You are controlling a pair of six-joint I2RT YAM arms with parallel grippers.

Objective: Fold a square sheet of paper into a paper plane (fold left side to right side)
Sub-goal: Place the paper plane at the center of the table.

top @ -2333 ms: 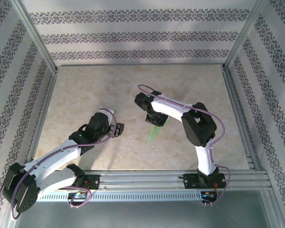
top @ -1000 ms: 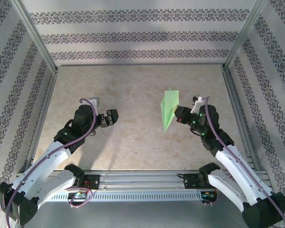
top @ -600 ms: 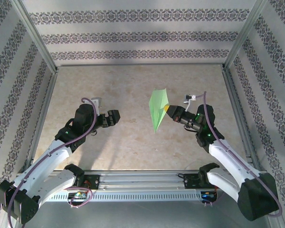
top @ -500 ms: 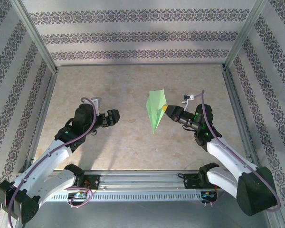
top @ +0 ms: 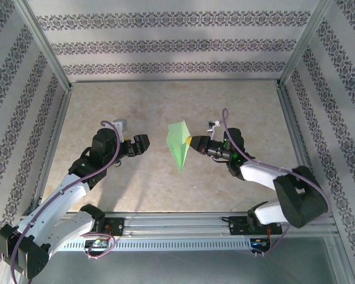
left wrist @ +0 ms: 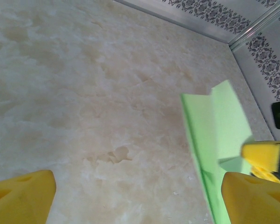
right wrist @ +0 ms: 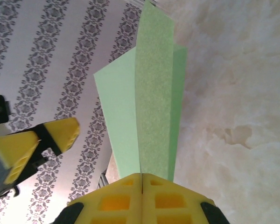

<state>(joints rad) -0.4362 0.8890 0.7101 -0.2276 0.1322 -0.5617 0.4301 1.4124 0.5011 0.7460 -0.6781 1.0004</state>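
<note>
The square sheet of paper is folded into a slim pale green paper plane [top: 178, 145] with a centre crease and layered wings. It hangs above the middle of the table, nose towards the near edge. My right gripper [top: 190, 141] is shut on its right side; in the right wrist view the yellow pads [right wrist: 126, 198] meet on the paper plane [right wrist: 151, 116]. My left gripper [top: 139, 144] stands open just to the left of it, apart from the paper. In the left wrist view the paper plane [left wrist: 214, 140] hangs by the right fingertip [left wrist: 252, 198] of my left gripper [left wrist: 137, 200].
The beige marbled table [top: 165, 100] lies beneath. Aluminium frame posts and patterned walls [top: 177, 44] close in the back and sides. A metal rail [top: 183, 222] with both arm bases runs along the near edge.
My right arm has lifted and turned the paper plane and brought it slightly leftward, close to the left gripper. The left arm has hardly moved.
</note>
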